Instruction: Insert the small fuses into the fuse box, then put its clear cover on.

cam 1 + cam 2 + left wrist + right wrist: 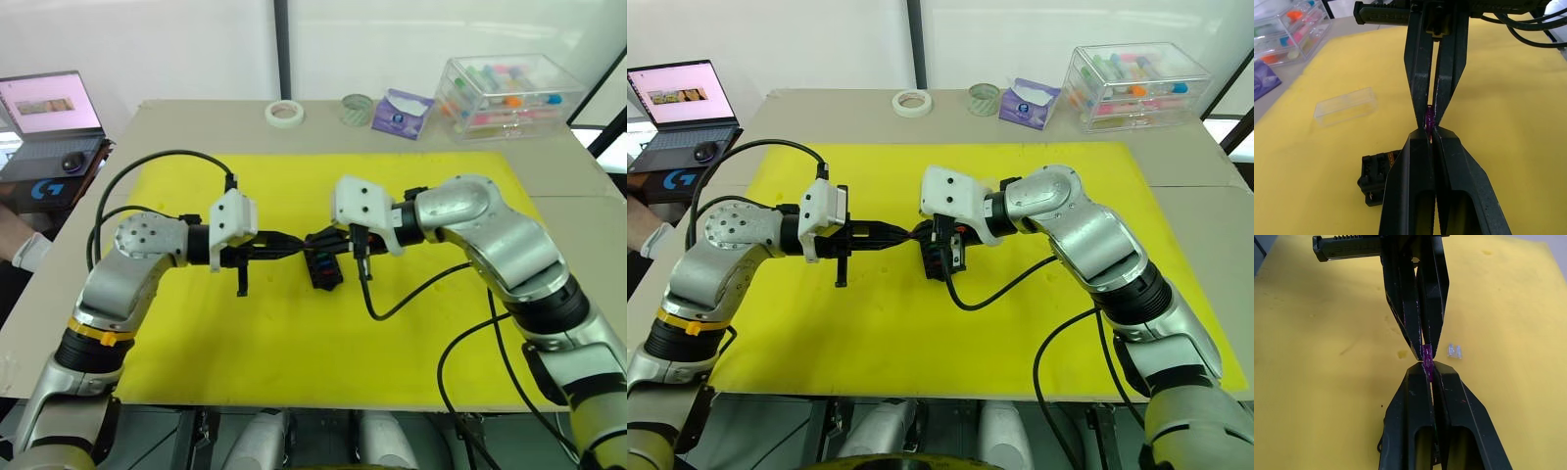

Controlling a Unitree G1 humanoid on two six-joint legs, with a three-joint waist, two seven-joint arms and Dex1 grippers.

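Head stereo pair looks forward and down over the flat yellow foam mat (294, 343). Each wrist camera sits close, facing along its own fingers; both share the tiny purple plastic fuse (1427, 357).

Open yellow mat (294, 343) all round; only the fuse box (324, 268) sits beneath both meeting tools.

Colours we see on the mat

A purple fuse (1427, 357) between black fingers (1415, 396), a black fuse box (1375, 176), a clear cover (1346, 105), yellow mat (294, 333).
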